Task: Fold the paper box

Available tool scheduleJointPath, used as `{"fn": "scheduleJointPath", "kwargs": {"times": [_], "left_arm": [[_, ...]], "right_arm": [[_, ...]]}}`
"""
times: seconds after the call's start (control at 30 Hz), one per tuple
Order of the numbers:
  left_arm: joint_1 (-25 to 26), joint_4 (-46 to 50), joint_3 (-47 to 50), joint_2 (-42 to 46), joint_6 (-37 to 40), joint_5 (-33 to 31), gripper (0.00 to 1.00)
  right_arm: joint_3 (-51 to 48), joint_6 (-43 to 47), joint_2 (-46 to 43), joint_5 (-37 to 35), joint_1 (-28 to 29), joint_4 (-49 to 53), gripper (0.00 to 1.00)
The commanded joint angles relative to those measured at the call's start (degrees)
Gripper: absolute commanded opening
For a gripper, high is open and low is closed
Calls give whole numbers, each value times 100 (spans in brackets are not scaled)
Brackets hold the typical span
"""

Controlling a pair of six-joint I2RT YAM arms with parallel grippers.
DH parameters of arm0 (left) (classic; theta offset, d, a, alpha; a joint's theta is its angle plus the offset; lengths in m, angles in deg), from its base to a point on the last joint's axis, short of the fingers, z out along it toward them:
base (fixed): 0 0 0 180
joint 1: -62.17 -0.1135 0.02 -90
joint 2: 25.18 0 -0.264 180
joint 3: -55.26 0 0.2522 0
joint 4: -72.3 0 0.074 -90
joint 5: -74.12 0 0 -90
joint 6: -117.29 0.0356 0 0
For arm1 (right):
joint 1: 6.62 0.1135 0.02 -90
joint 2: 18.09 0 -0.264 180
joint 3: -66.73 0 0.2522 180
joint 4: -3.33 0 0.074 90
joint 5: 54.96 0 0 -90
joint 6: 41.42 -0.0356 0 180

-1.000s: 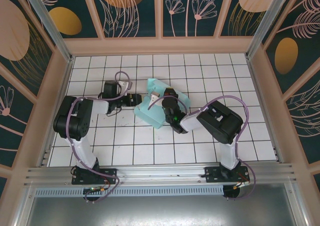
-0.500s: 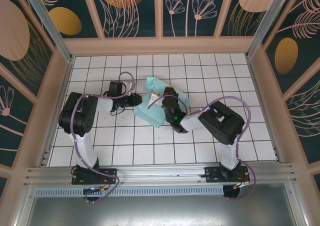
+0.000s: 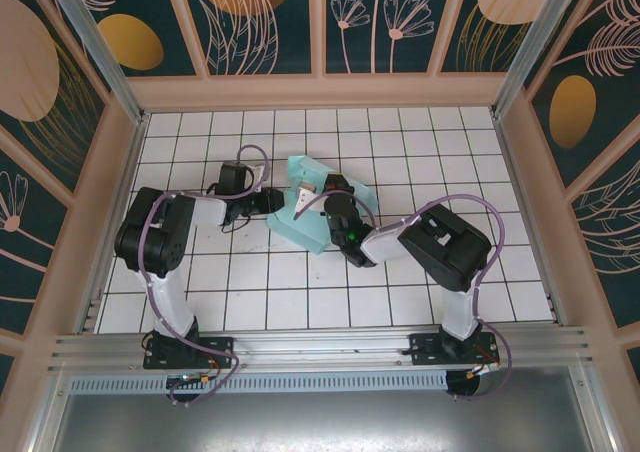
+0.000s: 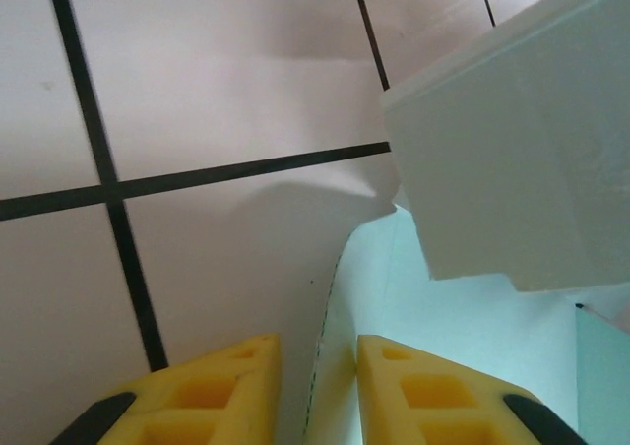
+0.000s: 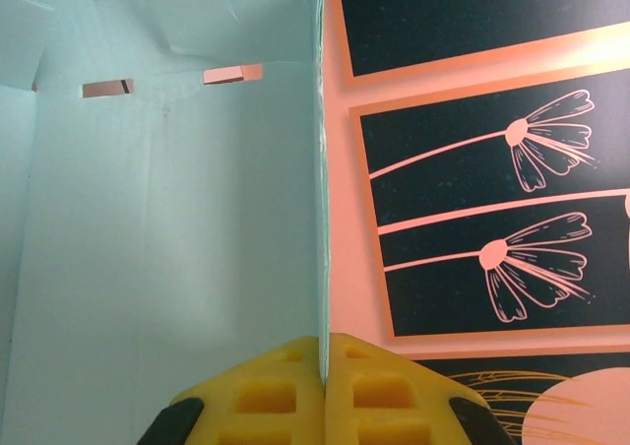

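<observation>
From the overhead camera I see the pale mint, thin-card paper box (image 3: pixel 312 222) lying partly folded near the middle of the white tiled table (image 3: pixel 300 292), between my two arms. The left pincer (image 3: pixel 272 202) is at the box's left edge. The right pincer (image 3: pixel 335 186) reaches over the box's right part, where a flap stands up.

On my left wrist feed, the yellow fingers (image 4: pixel 221 391) stand a little apart, low over the table. They straddle a thin raised card edge with a sliver of space on each side, so that pincer is open and not clamping. A paler flap of the box (image 4: pixel 512 159) hangs at the upper right of that feed.

On my right wrist feed, the two fingers (image 5: pixel 266 391) are pressed together on the thin edge of an upright mint wall (image 5: pixel 177 228), so that pincer is gripping the box. Beyond the wall is the dark teal wall panel (image 5: pixel 492 169) with pink flower drawings.
</observation>
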State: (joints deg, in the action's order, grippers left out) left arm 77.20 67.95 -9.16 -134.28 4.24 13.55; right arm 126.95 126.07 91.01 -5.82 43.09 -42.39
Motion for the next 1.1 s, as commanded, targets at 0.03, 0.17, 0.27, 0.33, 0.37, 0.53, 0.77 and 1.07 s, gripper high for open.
{"fn": "scheduleJointPath", "kwargs": {"times": [0.03, 0.17, 0.27, 0.33, 0.37, 0.53, 0.77, 1.07], "left_arm": [[-73, 5, 42, 299, -219, -70, 30], [-137, 87, 53, 346, -235, -73, 31], [-180, 148, 51, 268, -241, -34, 31], [-208, 53, 109, 269, -248, 7, 32], [-217, -29, 145, 320, -280, 27, 32], [-374, -291, 257, 788, -383, -131, 43], [-599, -182, -472, 489, -165, -455, 54], [-604, -240, -1088, 59, 830, 130, 59]], "right_arm": [[-281, 166, -103, -17, 45, -960, 0], [-422, 372, 2, -27, 47, -1348, 0], [-471, 539, 117, -41, 65, -1592, 0], [-482, 605, 206, -61, 82, -1670, 0], [-480, 606, 232, -78, 83, -1680, 0], [-448, 570, 273, -141, 109, -1642, 0], [-398, 519, 301, -142, 168, -1542, 0], [-315, 457, 407, -68, 162, -1314, 0]]}}
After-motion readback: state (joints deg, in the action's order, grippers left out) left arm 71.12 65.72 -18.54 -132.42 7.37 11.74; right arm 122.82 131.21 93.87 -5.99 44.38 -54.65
